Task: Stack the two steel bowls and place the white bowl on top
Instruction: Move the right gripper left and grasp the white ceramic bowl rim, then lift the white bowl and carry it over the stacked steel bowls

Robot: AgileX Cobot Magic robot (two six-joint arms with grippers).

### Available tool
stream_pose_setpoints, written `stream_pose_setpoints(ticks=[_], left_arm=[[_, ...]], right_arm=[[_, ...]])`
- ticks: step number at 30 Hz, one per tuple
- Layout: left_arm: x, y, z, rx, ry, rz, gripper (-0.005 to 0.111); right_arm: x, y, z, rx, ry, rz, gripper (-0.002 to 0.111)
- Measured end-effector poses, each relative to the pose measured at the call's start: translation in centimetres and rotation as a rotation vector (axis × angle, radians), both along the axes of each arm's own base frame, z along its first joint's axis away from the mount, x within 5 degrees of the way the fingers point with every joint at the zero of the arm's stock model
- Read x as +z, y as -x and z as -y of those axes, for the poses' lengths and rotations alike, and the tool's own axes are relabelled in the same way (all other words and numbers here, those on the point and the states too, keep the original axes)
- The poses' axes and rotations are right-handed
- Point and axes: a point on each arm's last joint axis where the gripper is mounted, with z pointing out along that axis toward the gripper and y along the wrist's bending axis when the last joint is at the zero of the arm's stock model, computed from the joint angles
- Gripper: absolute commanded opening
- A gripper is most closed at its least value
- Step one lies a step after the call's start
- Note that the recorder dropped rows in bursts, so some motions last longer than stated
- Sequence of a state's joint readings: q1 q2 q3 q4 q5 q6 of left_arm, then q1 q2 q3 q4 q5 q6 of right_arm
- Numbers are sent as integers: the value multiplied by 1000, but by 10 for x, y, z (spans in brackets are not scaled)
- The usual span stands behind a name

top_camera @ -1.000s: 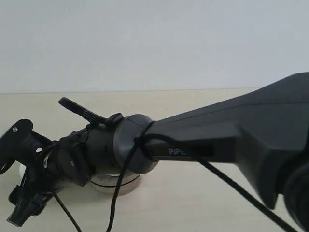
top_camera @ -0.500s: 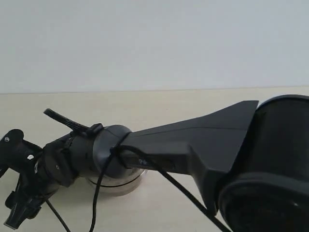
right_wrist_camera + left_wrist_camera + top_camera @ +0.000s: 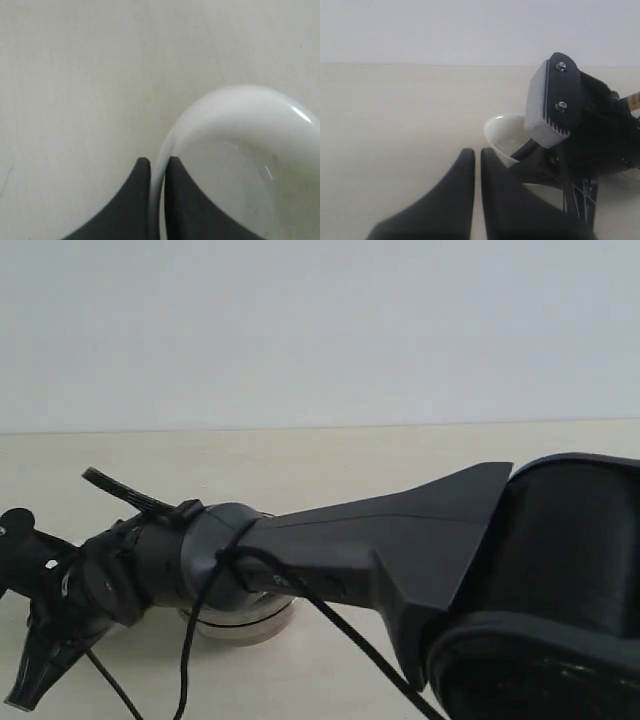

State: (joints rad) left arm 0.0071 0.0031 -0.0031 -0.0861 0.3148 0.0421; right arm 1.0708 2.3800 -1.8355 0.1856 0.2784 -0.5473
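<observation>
The white bowl point(image 3: 240, 165) is glossy and cream-white, and my right gripper point(image 3: 157, 160) is shut on its rim, one finger inside and one outside. In the left wrist view the same white bowl point(image 3: 505, 132) sits low over the beige table, held from the right side by the right arm's hand. My left gripper point(image 3: 474, 150) is shut on nothing, well away from that bowl. In the exterior view the right arm reaches across to the far left, where its gripper point(image 3: 35, 665) points down. Shiny steel point(image 3: 245, 618) shows under the arm; I cannot tell whether it is one bowl or two.
The beige table point(image 3: 400, 455) runs back to a pale wall. The right arm's thick black forearm point(image 3: 400, 540) and a loose cable point(image 3: 200, 640) fill the front of the exterior view and hide much of the table.
The right arm has swung further left and lower over the second, its gripper sinking toward the table at the far left. The steel under the arm has stayed put.
</observation>
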Motion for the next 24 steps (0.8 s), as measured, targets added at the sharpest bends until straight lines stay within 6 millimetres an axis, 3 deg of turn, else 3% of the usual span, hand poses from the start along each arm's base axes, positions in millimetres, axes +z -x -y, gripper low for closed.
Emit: stream_pose_setpoints(ticks=[7,12,18,24], left_arm=[[0,0,0,0,0,0,4],[0,0,0,0,0,0,4],[0,0,0,0,0,0,4],[0,0,0,0,0,0,4]], right_arm=[[22,13,-16,102,24,70,0],[37,7,-15,73,97,126,0],[68,-3,1,-62,157,173,0],[119,-11,28,-204,147,152,0]])
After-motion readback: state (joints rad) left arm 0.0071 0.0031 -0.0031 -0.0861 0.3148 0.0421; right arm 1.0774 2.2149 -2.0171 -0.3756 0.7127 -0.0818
